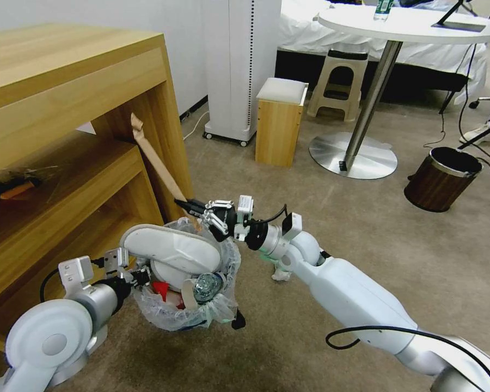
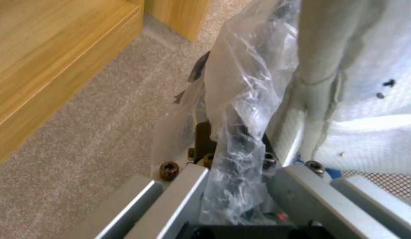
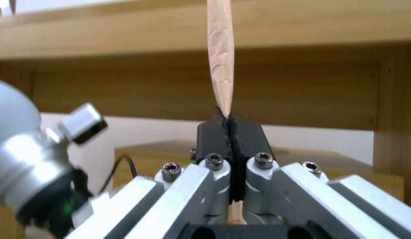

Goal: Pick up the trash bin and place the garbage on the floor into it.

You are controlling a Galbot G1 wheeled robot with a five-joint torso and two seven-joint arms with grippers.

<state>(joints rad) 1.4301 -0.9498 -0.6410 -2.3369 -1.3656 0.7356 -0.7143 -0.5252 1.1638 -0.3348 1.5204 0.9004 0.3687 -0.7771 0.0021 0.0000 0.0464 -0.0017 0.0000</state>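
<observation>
Currently: right gripper (image 1: 186, 206) clamped shut on wooden stick (image 1: 155, 159), long axis running up and away from the fingertips, trash bin (image 1: 186, 283) directly beneath that hand, rim pinched in left gripper (image 1: 135, 270), carried above floor (image 1: 365, 228).

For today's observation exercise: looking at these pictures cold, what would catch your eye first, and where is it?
The long wooden stick pinched in the right gripper, slanting up past the wooden shelf unit. Just below, the left gripper holds the bag-lined trash bin by its rim, a white slipper lying across the top.
</observation>
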